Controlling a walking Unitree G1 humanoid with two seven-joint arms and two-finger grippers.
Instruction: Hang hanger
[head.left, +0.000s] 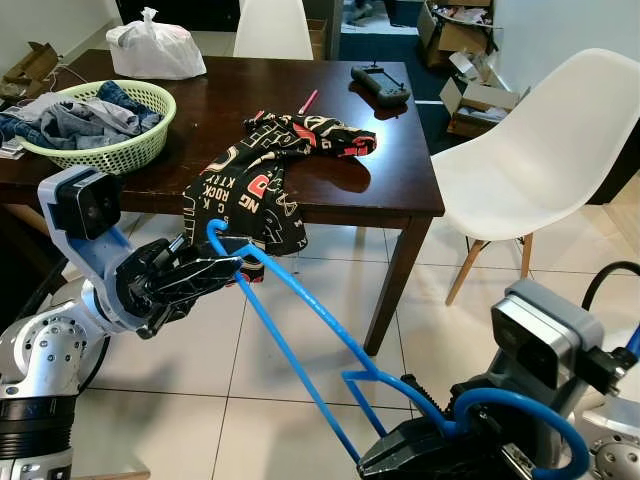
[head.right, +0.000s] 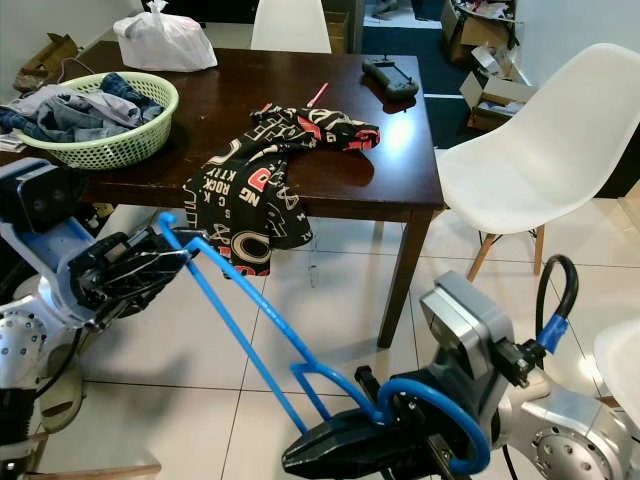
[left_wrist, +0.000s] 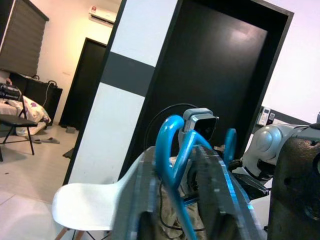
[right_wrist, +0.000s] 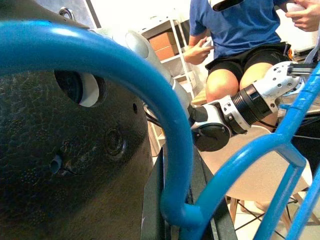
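A blue plastic hanger (head.left: 300, 330) slants across the floor area in front of the table, held at both ends. My left gripper (head.left: 215, 268) is shut on its curved upper end, well in front of the hanging hem of a black shirt (head.left: 270, 160) with red and white lettering. The shirt lies on the dark table (head.left: 400, 170) and droops over its front edge. My right gripper (head.left: 400, 455) is shut on the hanger's hook end, low at the right. In the left wrist view the blue hanger (left_wrist: 170, 150) runs between the fingers.
A green basket (head.left: 95, 120) of clothes, a white bag (head.left: 155, 45), a black controller (head.left: 380, 82) and a red pen (head.left: 307, 100) are on the table. A white chair (head.left: 530, 160) stands at the right. A seated person (right_wrist: 235, 30) appears in the right wrist view.
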